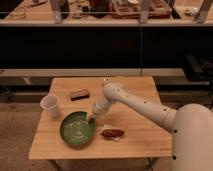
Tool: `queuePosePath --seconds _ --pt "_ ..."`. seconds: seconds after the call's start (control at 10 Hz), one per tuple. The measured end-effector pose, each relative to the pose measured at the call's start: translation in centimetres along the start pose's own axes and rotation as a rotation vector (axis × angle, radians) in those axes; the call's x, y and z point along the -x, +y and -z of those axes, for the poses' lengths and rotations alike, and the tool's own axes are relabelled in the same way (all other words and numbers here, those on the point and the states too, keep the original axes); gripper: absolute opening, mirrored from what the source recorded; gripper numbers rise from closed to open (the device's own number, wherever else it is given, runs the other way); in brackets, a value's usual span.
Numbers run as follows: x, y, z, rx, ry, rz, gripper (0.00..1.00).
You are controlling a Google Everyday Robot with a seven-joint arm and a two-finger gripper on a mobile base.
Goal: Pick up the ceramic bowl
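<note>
We've got the ceramic bowl (77, 128) sitting toward the bench's (140, 140) front-left corner, and our gripper (90, 118) is right at its back-right rim, bowl lying down-left of the fingertips (whether the jaws are parted or clamped on that rim, we cannot tell). White cup (50, 106) stands near the left edge.

green ceramic bowl (77, 128) — cream gripper (90, 116)
</note>
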Motion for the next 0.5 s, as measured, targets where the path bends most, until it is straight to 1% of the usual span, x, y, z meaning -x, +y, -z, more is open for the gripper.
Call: queuePosePath --seconds 0.1,0.2,0.3,0.5 --pt "0.1 0.1 0.0 0.005 -0.002 -0.003 0.38" --pt "0.1 -0.1 0.1 0.0 -0.003 -0.007 0.32" --pt "0.2 -0.7 0.3 -0.02 -0.011 -0.013 0.22" --pt "0.3 -2.5 1.3 -0.088 -0.025 -0.027 0.03"
